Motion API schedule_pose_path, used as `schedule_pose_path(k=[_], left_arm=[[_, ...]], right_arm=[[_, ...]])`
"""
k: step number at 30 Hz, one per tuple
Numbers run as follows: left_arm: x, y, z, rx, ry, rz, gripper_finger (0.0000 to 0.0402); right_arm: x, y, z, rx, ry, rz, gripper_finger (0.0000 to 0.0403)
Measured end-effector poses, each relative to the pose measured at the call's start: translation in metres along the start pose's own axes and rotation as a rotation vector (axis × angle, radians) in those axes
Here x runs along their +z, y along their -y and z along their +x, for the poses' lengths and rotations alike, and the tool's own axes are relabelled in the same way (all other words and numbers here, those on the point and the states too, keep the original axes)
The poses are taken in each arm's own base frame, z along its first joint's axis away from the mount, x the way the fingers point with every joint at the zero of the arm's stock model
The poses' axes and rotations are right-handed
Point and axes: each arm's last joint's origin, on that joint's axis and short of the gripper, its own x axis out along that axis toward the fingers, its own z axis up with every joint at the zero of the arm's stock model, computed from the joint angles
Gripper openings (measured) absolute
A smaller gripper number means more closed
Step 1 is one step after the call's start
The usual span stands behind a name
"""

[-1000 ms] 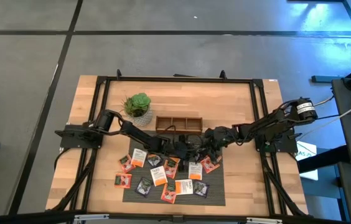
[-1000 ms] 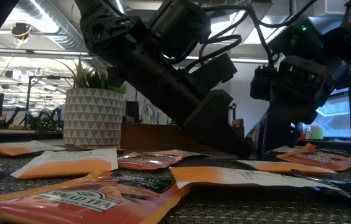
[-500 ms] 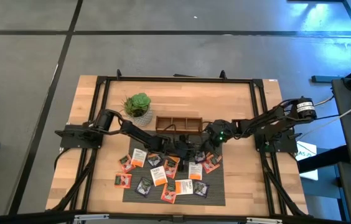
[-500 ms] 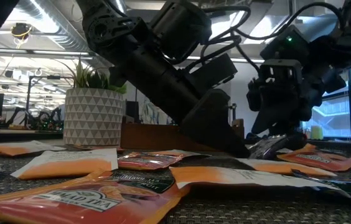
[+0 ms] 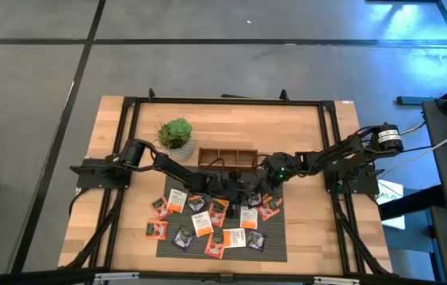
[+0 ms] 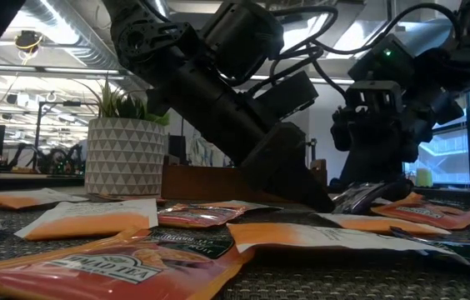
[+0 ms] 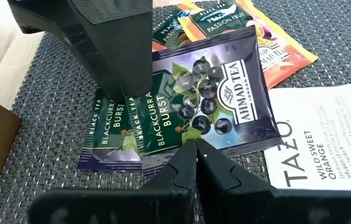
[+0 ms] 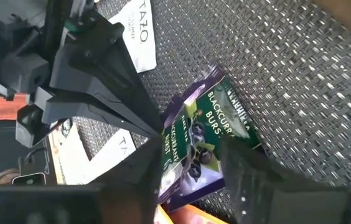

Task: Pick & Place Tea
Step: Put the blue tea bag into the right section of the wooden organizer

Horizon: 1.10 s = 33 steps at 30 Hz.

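Low over the woven grey mat (image 5: 275, 237), the left gripper (image 7: 195, 152) reaches in from the table's left with its two dark fingers pressed together, their tips pinching the edge of a dark blackcurrant sachet (image 7: 210, 99) that lies on the mat. Opposite it, the right gripper (image 8: 191, 163) comes in from the right, angled down over the same sachet (image 8: 200, 140); its fingers stand partly apart on either side of the packet, and whether they touch it cannot be told. In the high view both grippers meet at the mat's rear edge, just in front of the wooden tray (image 5: 228, 157), and their tips are lost in the dark mass of the arms. A second blackcurrant sachet (image 7: 104, 134) lies partly under the first, half hidden by the right arm's finger. Beside them sit a white orange-tea sachet (image 7: 325, 140) cut off by the frame and two passion-fruit sachets (image 7: 216, 22) farther off. From above, roughly fifteen sachets (image 5: 201, 225) are scattered over the mat and the bare wood to its left, orange-red, white and dark; an exact count of each colour cannot be made. One potted plant (image 5: 175, 133) stands beside the tray, whose three compartments show nothing clearly inside.
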Motion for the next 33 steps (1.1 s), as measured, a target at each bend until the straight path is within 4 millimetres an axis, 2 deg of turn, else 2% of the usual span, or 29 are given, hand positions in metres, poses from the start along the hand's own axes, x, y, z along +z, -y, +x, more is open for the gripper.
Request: schedule_pose_path(k=[10, 14, 18, 21, 25, 30, 33], left_arm=[[0.001, 0.0, 0.0, 0.019, 0.012, 0.007, 0.0005], [0.001, 0.0, -0.001, 0.019, 0.01, 0.008, 0.001], [0.006, -0.002, -0.009, 0.02, -0.016, 0.012, 0.0024], [0.01, -0.001, -0.025, 0.001, -0.023, 0.018, 0.0042], [0.016, -0.003, -0.062, -0.06, 0.064, -0.014, 0.0063], [0.012, -0.002, -0.107, -0.186, 0.291, -0.056, 0.0072], [0.014, 0.001, -0.132, -0.286, 0.462, -0.047, 0.007]], right_arm=[[0.0, 0.001, 0.0, -0.024, 0.014, -0.066, 0.0012], [0.0, 0.001, 0.0, -0.025, 0.018, -0.104, 0.0009], [0.002, -0.005, -0.006, -0.006, 0.044, -0.145, 0.0005], [0.004, -0.012, -0.015, 0.023, 0.076, -0.175, 0.0005], [0.008, -0.024, -0.031, 0.06, 0.152, -0.245, 0.0004], [0.021, -0.044, -0.058, 0.068, 0.38, -0.424, 0.0002], [0.031, -0.056, -0.074, 0.006, 0.536, -0.556, 0.0002]])
